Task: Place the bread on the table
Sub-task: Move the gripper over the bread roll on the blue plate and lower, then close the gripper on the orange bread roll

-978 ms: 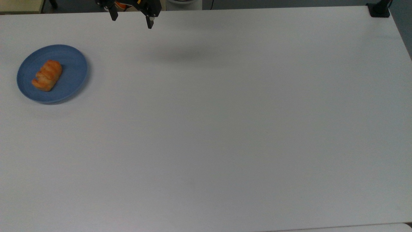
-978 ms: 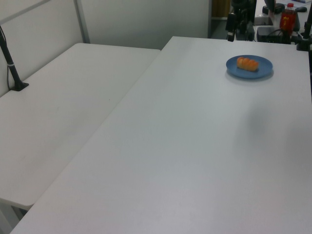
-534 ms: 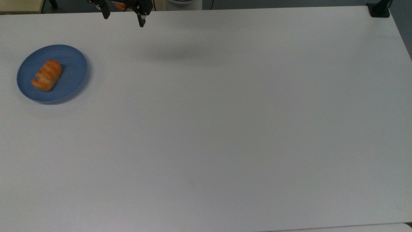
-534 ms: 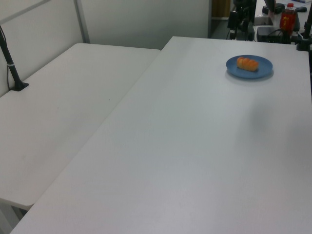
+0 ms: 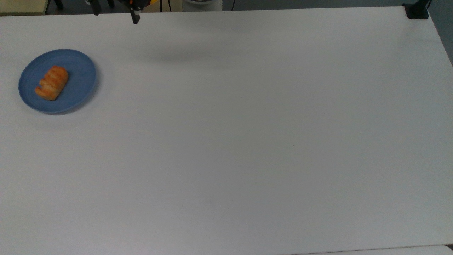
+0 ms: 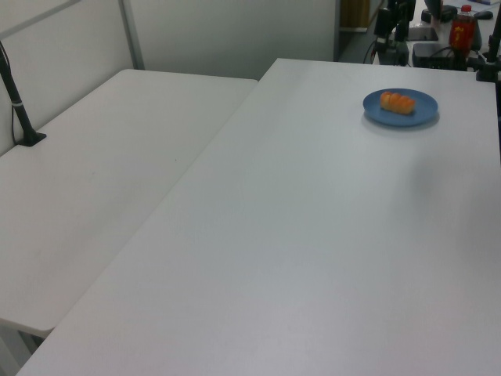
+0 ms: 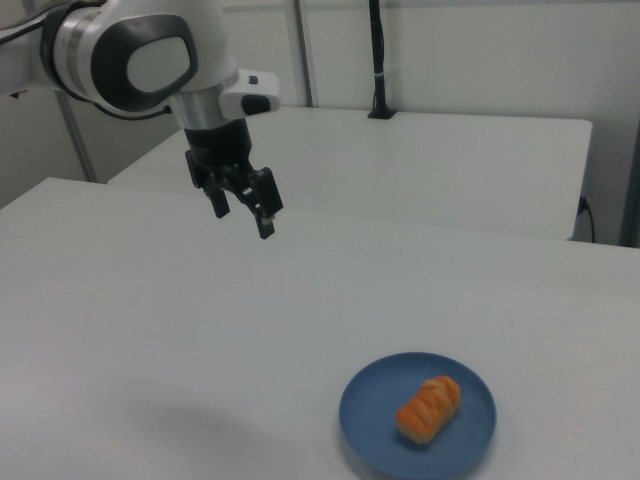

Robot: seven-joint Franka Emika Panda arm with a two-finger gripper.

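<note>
Currently: bread (image 7: 429, 408) lying on blue plate (image 7: 365, 415), hand (image 7: 241, 206) high above bench (image 5: 247, 141) well apart from plate, fingers spread, empty; risk: off-centre descent nudging plate.

Soft, even overhead light fills all three views, bright without being harsh. The table (image 5: 247, 141) reads as a flat pale grey-white with no hot glare, only a mild sheen toward the upper right of the top view. Shadows are faint and diffuse: a blurred dark smudge lies in the upper centre-left of the top view, and a thin crescent hugs the lower edge of the blue plate (image 5: 81, 76). In the right view a dim shadow patch sits at the lower left. The left view looks slightly soft and grainy, its far upper-right corner cluttered and indistinct.
</note>
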